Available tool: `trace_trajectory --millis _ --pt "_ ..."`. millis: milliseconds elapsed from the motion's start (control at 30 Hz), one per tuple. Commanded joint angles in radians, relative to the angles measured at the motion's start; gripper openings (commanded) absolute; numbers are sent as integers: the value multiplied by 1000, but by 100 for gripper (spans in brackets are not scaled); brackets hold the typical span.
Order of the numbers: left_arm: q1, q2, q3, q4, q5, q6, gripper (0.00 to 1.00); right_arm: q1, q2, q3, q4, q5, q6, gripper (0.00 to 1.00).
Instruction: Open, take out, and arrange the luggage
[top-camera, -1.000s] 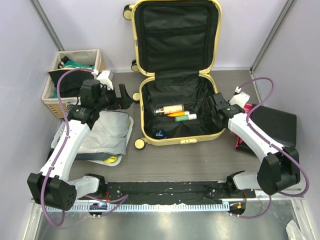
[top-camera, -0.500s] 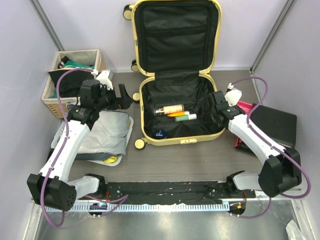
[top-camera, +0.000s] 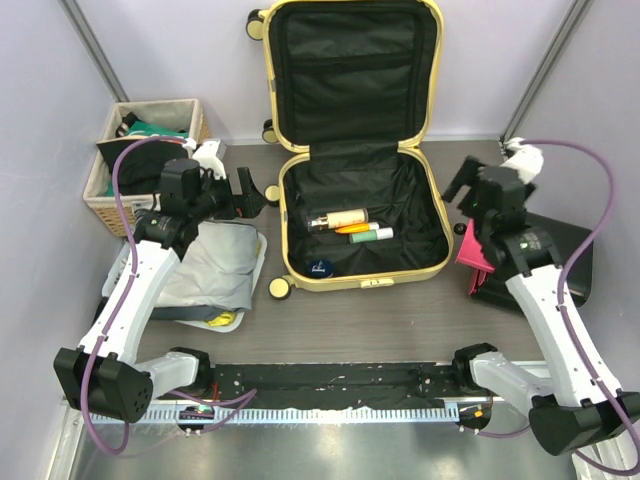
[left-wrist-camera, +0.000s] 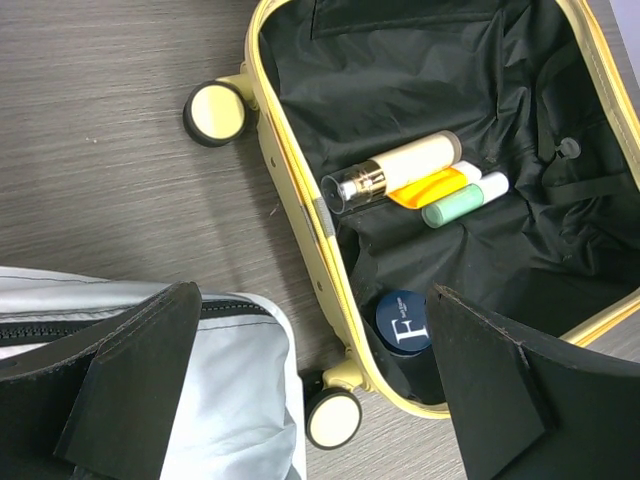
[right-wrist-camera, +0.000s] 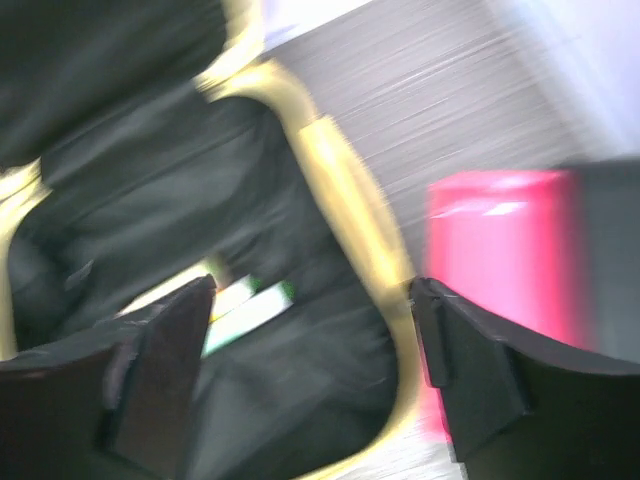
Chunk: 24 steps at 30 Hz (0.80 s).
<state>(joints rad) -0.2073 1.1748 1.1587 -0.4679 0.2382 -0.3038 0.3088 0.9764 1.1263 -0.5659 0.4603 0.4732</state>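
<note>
The pale-yellow luggage (top-camera: 360, 282) lies open, its lid upright against the back wall. On its black lining rest a cream bottle (top-camera: 340, 219), an orange tube (top-camera: 352, 228), a green-capped tube (top-camera: 370, 235) and a navy round jar (top-camera: 320, 267). My left gripper (top-camera: 258, 195) hangs open just left of the case, over its wheel (left-wrist-camera: 333, 418), with nothing between the fingers. My right gripper (top-camera: 460, 207) stands open beside the case's right rim (right-wrist-camera: 350, 200), holding nothing. The right wrist view is blurred by motion.
A pink flat item (top-camera: 470, 250) leans against a black hard case (top-camera: 545, 255) right of the luggage. A grey zipped bag (top-camera: 215, 265) lies to the left. A wicker basket (top-camera: 155, 105) with clothes stands at the back left.
My right gripper has pulled back out of the luggage's right side, moved right and away, and its jaws have widened. The left arm has stayed still.
</note>
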Motion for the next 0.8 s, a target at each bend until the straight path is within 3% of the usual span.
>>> trace_trajectory --millis 0,67,133,233,433,567,767 --pt "2 -27 6 46 24 2 100 -172 21 113 -160 165 -195 96" --pt "2 -27 4 48 29 3 100 -232 -1 93 -151 195 -252 100" --pt "2 -29 4 49 32 2 100 -367 -2 72 -117 178 -291 99" --pt "2 -29 4 51 44 3 100 -586 -2 29 -75 46 -309 100" --pt "2 -24 4 58 87 -8 100 -791 -15 -97 93 -34 -220 100" --pt "0 -24 -4 71 102 -14 100 -881 4 -155 150 -19 -199 100" --pt "0 -24 -8 72 93 -11 100 -902 -21 -252 277 55 -237 100"
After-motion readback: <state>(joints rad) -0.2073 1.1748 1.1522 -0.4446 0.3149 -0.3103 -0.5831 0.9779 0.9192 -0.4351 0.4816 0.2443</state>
